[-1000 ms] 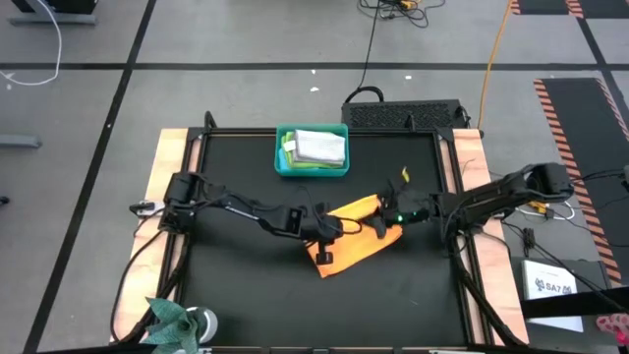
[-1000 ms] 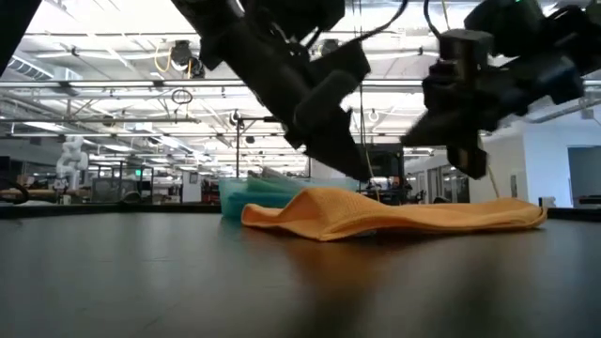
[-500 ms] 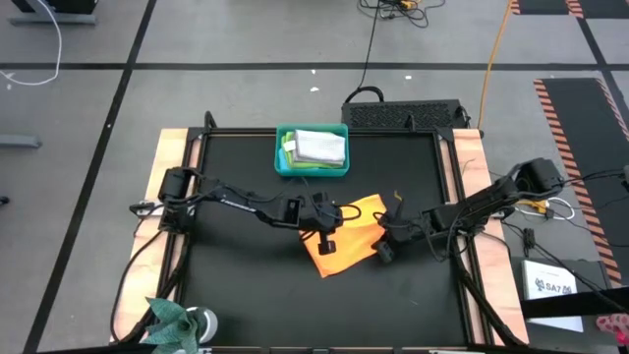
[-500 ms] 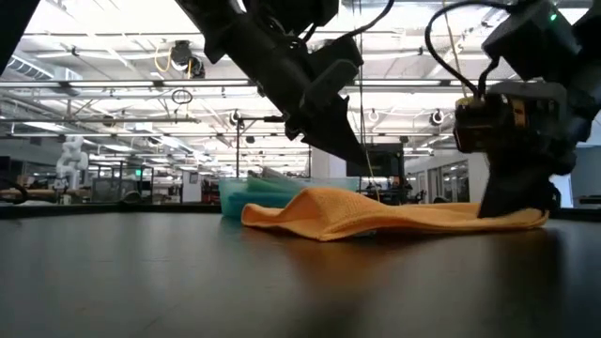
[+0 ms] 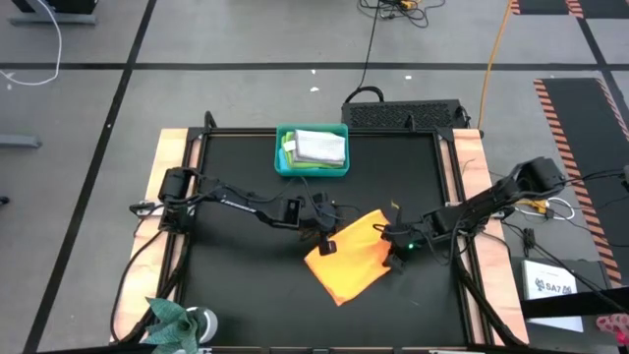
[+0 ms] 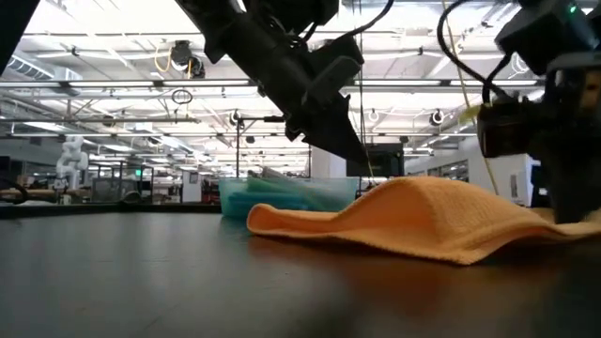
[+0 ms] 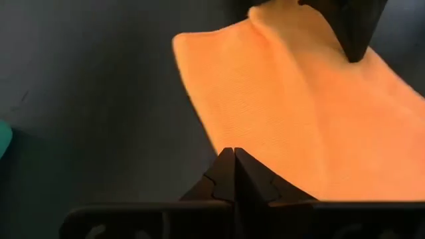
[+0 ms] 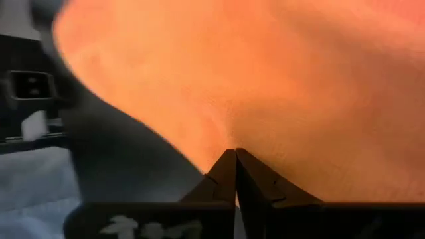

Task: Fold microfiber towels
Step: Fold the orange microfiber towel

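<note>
Both pincers are at the orange-yellow towel [image 5: 347, 263], which lies spread on the black table [image 5: 236, 285] right of centre, toward the near side. Right pincer [image 5: 398, 254] sits at the towel's right edge with its fingers [image 8: 234, 174] pressed together; the right wrist view shows cloth filling the frame and meeting the finger tips, so it appears to press on the towel without pinching it. Left pincer [image 5: 326, 242] is at the towel's far left corner, its fingers [image 7: 232, 174] also drawn shut, with orange cloth below them; it is likely not holding that corner. From table height the towel [image 6: 423, 218] humps up in the middle and its right side slopes down to the table under the right pincer, so it is partly lifted rather than lying flat. A crease runs down the towel, but this towel's fold looks barely begun. Farther off, near the table's far edge, the teal bin [image 5: 311, 150] holds a light grey towel [image 5: 320, 147] that looks folded, with a lime green towel [image 5: 288, 149] edge beside it; other cloths cannot be made out.
</note>
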